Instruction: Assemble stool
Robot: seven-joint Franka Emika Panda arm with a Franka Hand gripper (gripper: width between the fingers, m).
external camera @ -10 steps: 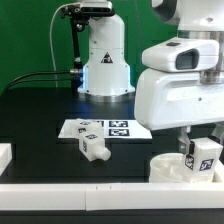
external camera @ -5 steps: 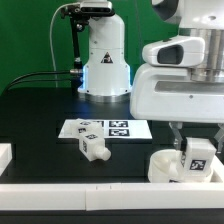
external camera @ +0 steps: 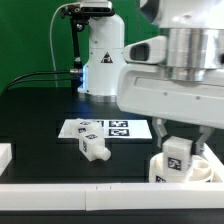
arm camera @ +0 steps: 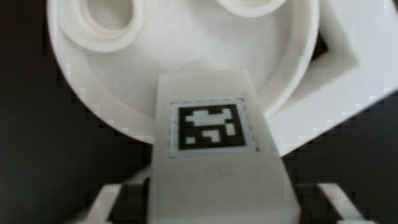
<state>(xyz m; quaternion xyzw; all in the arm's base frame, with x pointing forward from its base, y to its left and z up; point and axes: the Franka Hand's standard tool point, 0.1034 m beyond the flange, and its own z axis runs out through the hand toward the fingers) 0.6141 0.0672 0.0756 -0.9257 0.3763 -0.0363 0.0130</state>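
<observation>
Your hand (external camera: pixel 181 142) clamps a chunky white tagged plastic leg (external camera: pixel 177 160) over the thick round white seat (external camera: pixel 208 171), which it partly hides; a second leg (external camera: pixel 93 148) lies well apart from that seat.

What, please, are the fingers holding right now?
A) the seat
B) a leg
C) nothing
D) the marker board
B: the fingers grip a tagged leg on both sides, and hold it over the seat.
</observation>
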